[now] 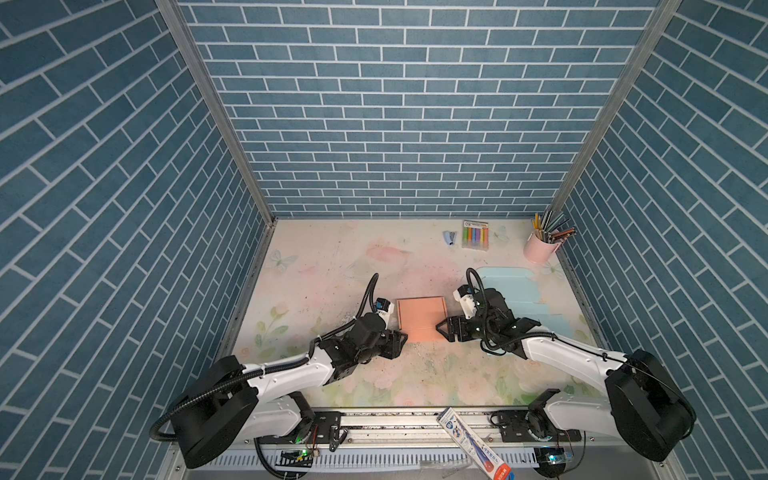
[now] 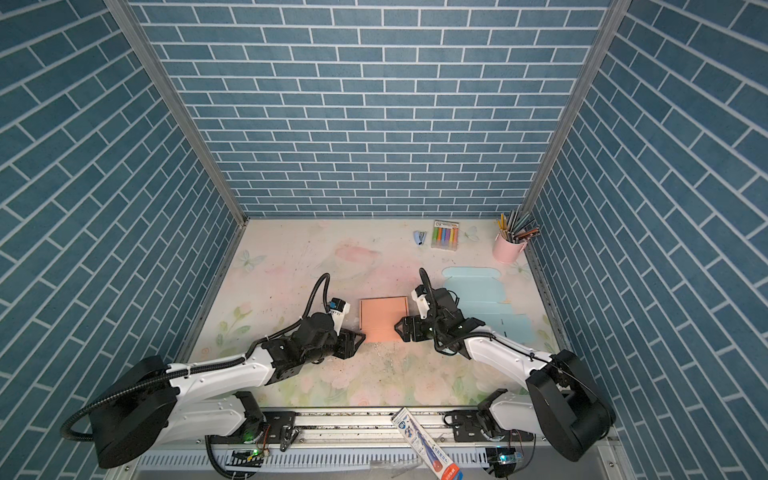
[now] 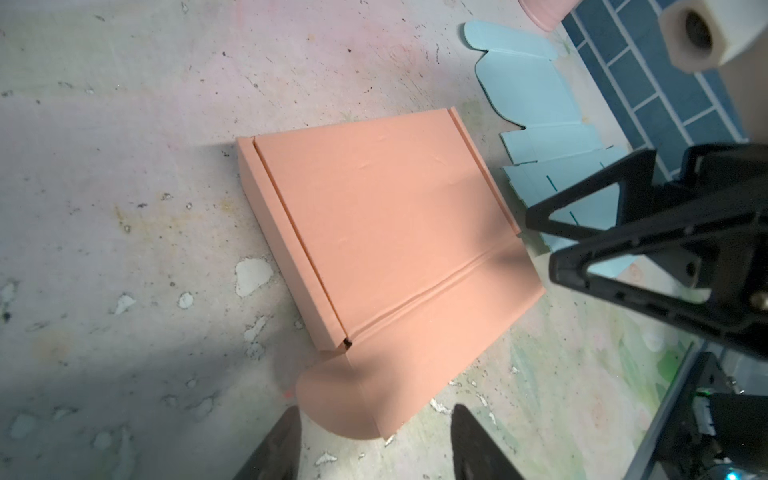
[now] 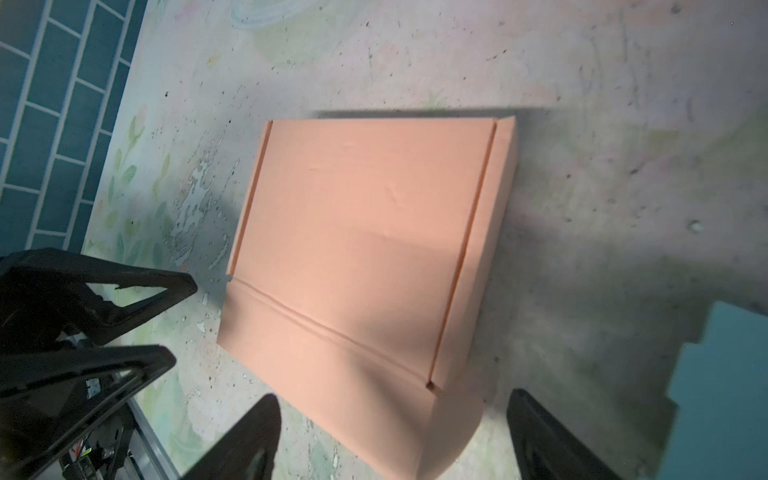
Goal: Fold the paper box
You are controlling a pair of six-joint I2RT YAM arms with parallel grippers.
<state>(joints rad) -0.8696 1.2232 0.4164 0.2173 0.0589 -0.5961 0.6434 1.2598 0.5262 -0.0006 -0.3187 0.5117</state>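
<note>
OK, salmon-orange paper box [image 1: 422, 320] sits mid tabletop [image 1: 332, 270], flat and squared up, lid panel down, w/ side walls showing as thin strips along both edges. Near edge: a creased front flap runs across, and rounded ear tabs stick out at both near corners. Left pincer [image 1: 402, 343] is low at the near-left corner, and in the left wrist view [image 3: 374, 415] its fingers stand apart w/ the rounded tab lying between them, nothing clamped, so it's released. Right pincer [image 1: 441, 330] is at the near-right corner, and the right wrist view [image 4: 392, 399] shows its fingers spread wide on either side of that corner's tab, also released, no grip. Both pincers point in at the box from opposite sides; can't tell if the tips touch the card. Off to the right, just behind the right arm, a light-blue flat cardboard blank [image 1: 519, 299] lies unfolded. Far back: pink cup of pencils [image 1: 539, 249] in the right corner, pack of coloured markers [image 1: 475, 235] and a small blue stapler [image 1: 449, 237] beside it.
</note>
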